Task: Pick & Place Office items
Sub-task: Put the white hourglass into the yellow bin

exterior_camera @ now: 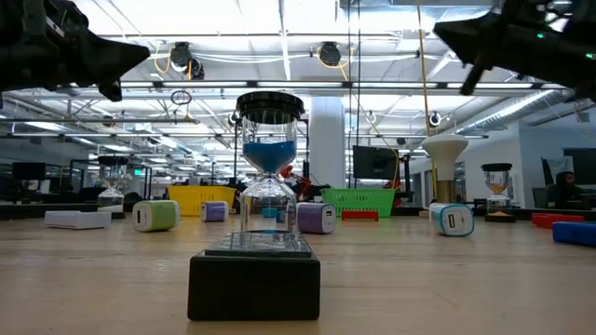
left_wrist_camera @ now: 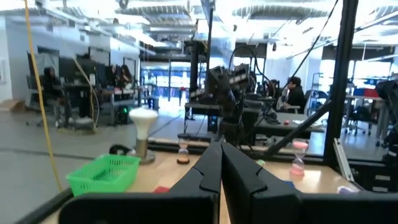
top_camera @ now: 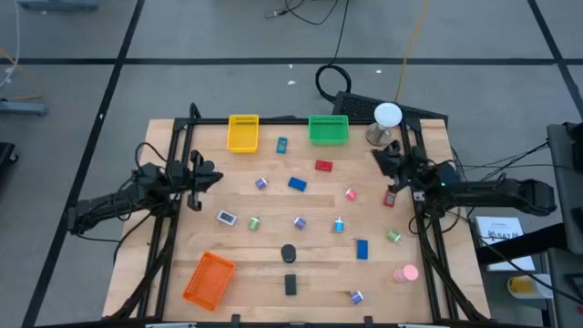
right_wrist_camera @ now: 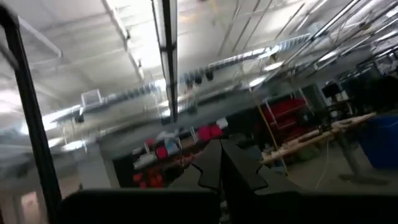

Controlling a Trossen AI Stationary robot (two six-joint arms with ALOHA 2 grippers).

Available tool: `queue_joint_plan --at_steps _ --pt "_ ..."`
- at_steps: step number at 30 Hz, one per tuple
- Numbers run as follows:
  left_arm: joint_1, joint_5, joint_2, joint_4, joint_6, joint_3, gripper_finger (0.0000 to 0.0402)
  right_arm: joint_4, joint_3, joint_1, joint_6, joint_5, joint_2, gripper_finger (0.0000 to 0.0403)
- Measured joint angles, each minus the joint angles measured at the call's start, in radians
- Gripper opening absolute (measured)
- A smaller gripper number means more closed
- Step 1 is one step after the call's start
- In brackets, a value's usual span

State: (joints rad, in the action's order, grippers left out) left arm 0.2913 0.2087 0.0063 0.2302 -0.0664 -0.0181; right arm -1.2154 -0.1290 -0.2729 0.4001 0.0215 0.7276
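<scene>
Several small office items lie scattered on the wooden table: a red block (top_camera: 323, 166), blue blocks (top_camera: 297, 184) (top_camera: 362, 249), purple, green and cyan USB chargers, a pink round piece (top_camera: 406, 272), and a black disc (top_camera: 289, 252) with a black block (top_camera: 291, 284) near it. The low view shows the disc as the top of a blue-sand hourglass (exterior_camera: 269, 177), standing behind the black block (exterior_camera: 254, 284). My left gripper (top_camera: 217, 177) (left_wrist_camera: 221, 168) hovers shut over the table's left side. My right gripper (top_camera: 381, 157) (right_wrist_camera: 221, 165) is shut above the right side and tilted upward. Neither holds anything.
A yellow basket (top_camera: 243, 133) and a green basket (top_camera: 329, 129) stand at the far edge, and an orange basket (top_camera: 209, 278) sits at the near left. A white ball on a grey stand (top_camera: 387, 118) is at the far right corner. People sit in the room beyond.
</scene>
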Motion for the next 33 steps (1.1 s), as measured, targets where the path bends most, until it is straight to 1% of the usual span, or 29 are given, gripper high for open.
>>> queue_joint_plan --at_steps 3,7,9,13,20,22,26,29,33 --pt "0.0 -0.002 0.0 0.026 -0.023 0.0 0.0005 0.0 -0.059 0.0 -0.046 -0.006 0.096 0.0" --pt "0.0 -0.009 0.0 0.03 -0.041 0.0 0.0005 0.031 -0.132 0.0 -0.116 -0.071 0.207 0.0" --pt "0.0 -0.009 0.0 0.031 -0.041 0.0 0.0005 0.06 -0.174 0.0 -0.136 -0.08 0.243 0.0" --pt "0.0 -0.008 0.0 0.034 -0.048 0.0 0.0005 0.186 -0.243 0.0 -0.169 -0.076 0.298 0.0" --pt "-0.001 0.0 0.0 0.073 -0.076 0.0 0.0005 0.405 -0.355 0.0 -0.256 -0.077 0.338 0.0" --pt "-0.001 0.0 0.0 0.086 -0.096 0.0 0.0005 0.445 -0.365 0.0 -0.263 -0.076 0.348 0.0" --pt "0.0 -0.013 0.004 0.086 -0.12 0.0 0.0005 0.465 -0.367 0.0 -0.264 -0.077 0.396 0.0" --pt "0.0 -0.077 0.03 0.081 -0.155 0.0 0.0005 0.46 -0.367 -0.002 -0.288 -0.077 0.448 0.0" --pt "0.0 -0.212 0.115 0.084 -0.152 0.0 0.0005 0.458 -0.376 -0.023 -0.301 -0.077 0.504 0.0"
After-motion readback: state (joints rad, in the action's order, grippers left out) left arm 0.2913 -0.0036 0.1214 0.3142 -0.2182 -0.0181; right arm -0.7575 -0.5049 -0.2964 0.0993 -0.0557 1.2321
